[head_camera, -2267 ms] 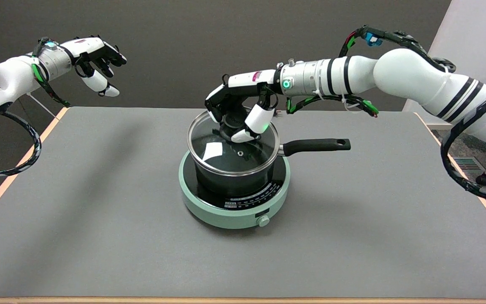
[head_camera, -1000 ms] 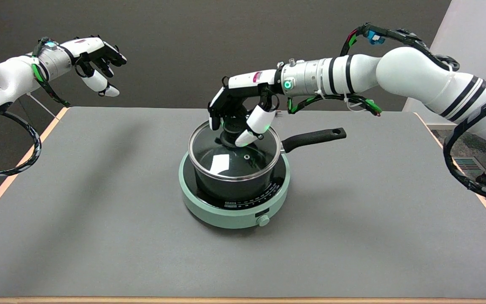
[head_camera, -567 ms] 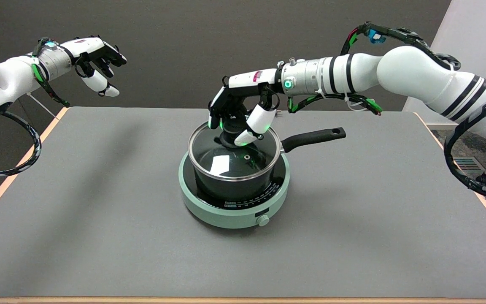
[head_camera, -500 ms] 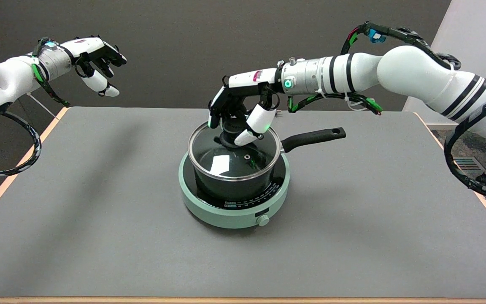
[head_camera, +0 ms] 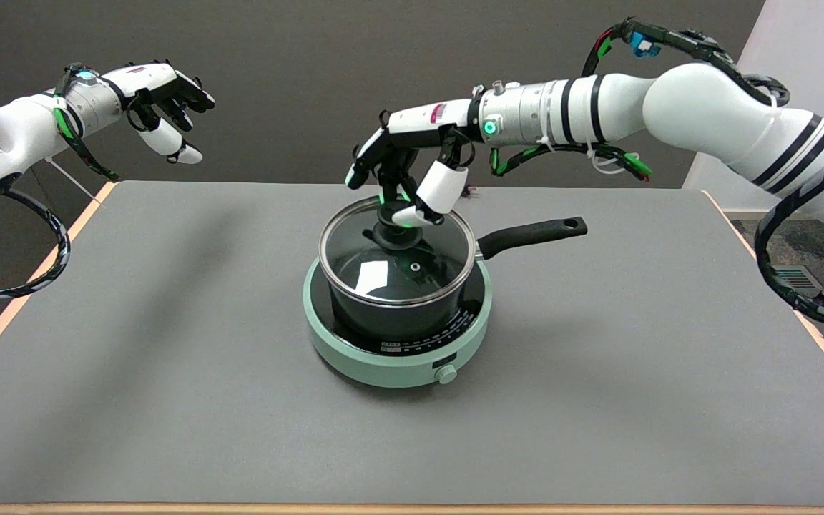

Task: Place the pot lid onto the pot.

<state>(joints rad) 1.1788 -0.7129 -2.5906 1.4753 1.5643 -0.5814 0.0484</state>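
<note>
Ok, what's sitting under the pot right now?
The pot stands on a mint-green cooktop; its black top and dial show. The surface directly beneath the pot is hidden.

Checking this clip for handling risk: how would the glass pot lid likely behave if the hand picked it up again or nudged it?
The pot lid looks like rigid glass in a metal rim, so probably stiff but breakable if dropped. Its small black knob is the only obvious grip, so it could tilt or swing when lifted. Seated flat on the pot, a light nudge would likely slide it little.
</note>
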